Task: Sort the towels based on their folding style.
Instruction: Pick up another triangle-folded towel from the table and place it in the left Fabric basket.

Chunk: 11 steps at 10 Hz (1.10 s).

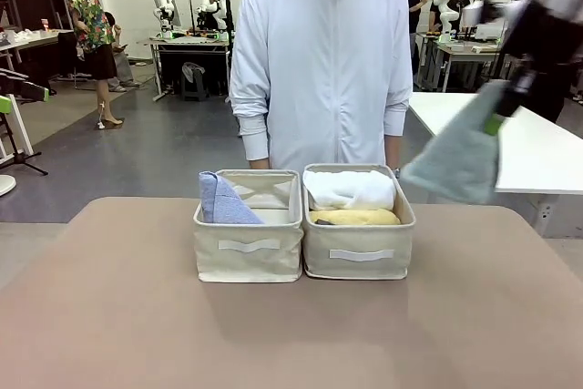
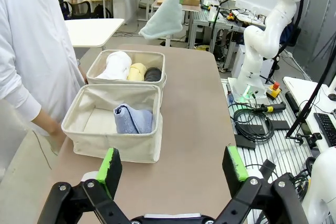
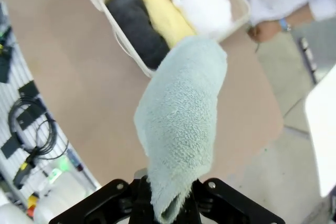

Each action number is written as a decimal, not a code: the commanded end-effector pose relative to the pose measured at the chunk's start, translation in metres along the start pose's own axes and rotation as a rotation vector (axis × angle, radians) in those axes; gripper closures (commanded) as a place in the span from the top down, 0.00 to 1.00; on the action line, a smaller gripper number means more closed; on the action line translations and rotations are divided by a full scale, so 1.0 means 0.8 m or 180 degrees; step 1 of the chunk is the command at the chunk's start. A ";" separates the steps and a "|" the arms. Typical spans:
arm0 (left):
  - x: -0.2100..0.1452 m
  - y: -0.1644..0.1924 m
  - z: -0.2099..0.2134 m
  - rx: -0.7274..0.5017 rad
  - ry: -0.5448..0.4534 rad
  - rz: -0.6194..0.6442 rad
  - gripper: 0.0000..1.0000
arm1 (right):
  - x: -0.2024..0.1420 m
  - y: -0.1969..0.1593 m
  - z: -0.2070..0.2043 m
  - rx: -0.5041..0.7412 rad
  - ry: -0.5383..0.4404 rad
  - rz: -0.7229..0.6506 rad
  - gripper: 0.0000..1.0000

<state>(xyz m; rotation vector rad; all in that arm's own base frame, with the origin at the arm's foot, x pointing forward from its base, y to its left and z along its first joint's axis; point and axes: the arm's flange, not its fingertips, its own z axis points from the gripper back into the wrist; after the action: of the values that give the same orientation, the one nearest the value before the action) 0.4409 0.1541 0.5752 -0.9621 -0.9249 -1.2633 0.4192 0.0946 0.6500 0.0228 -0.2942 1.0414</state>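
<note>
Right hand [image 3: 169,206] grips grey-green towel [image 3: 184,119]; left hand [image 2: 173,163] gapes; wrist views reveal a dark grey roll [image 3: 137,24].

Mid-frame before me, a beige fabric basket [image 1: 248,261] stands left of centre, touching a second beige fabric basket [image 1: 358,266] on its right, each with a flat strap handle in front. Both sit on the taupe, round-cornered surface [image 1: 109,316]. Behind them stands a person in a white zipped jacket [image 1: 319,61]. A white table [image 1: 537,157] lies at the right edge.
</note>
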 end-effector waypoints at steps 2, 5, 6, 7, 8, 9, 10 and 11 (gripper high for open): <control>0.001 -0.001 0.002 0.0010 -0.0018 -0.0017 1.00 | 0.149 -0.021 -0.041 0.0124 0.0267 0.0193 0.08; 0.001 -0.001 0.002 0.0010 -0.0018 -0.0017 1.00 | 0.212 -0.029 -0.066 0.0195 0.0128 0.0111 0.08; 0.001 -0.001 0.002 0.0010 -0.0018 -0.0017 1.00 | 0.196 -0.035 -0.061 0.0198 0.0068 0.0066 0.08; 0.001 -0.001 0.002 0.0010 -0.0018 -0.0017 1.00 | 0.208 -0.018 -0.094 0.0248 0.0118 0.0240 0.08; 0.001 -0.001 0.002 0.0010 -0.0018 -0.0017 1.00 | 0.208 -0.018 -0.094 0.0248 0.0118 0.0240 0.08; 0.001 -0.001 0.002 0.0010 -0.0018 -0.0017 1.00 | 0.208 -0.018 -0.094 0.0248 0.0118 0.0240 0.08; 0.001 -0.001 0.002 0.0010 -0.0018 -0.0017 1.00 | 0.208 -0.018 -0.094 0.0248 0.0118 0.0240 0.08; 0.001 -0.001 0.002 0.0010 -0.0018 -0.0017 1.00 | 0.213 -0.023 -0.090 0.0255 0.0106 0.0226 0.08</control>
<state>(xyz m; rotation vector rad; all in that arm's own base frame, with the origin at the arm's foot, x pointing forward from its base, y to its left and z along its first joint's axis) 0.4408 0.1548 0.5752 -0.9611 -0.9251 -1.2621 0.5293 0.2442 0.6231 0.0692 -0.2190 1.1294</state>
